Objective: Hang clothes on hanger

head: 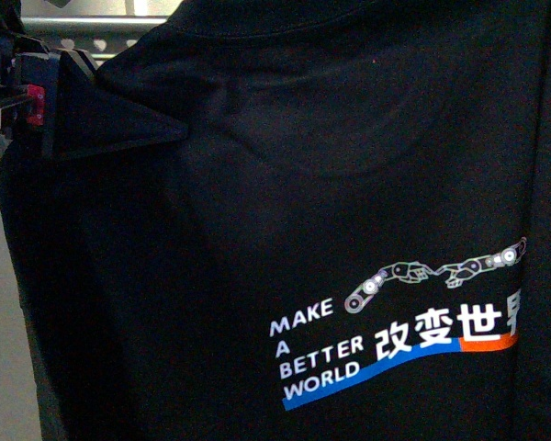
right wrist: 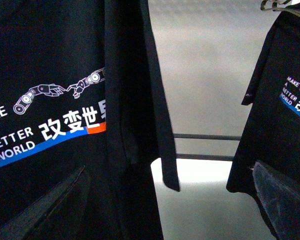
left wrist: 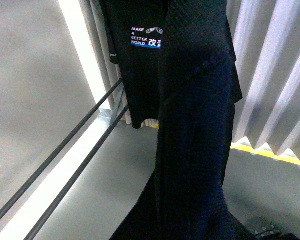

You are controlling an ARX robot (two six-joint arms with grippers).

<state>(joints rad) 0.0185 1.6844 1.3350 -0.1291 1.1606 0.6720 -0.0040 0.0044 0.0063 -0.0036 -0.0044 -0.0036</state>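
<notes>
Clothes hang before us — left gripper at their shoulder.
Its grip we cannot tell; right gripper gapes empty.

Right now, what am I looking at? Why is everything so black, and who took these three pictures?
A robot with two arms took them: one camera on its body, one on each wrist. The black is a T-shirt right in front of the body camera, with white words and a robot-arm drawing. Top left in that picture are its left gripper, against the shirt, and the grey rack. The right wrist picture shows the right gripper open and a second T-shirt hanging farther away.
</notes>
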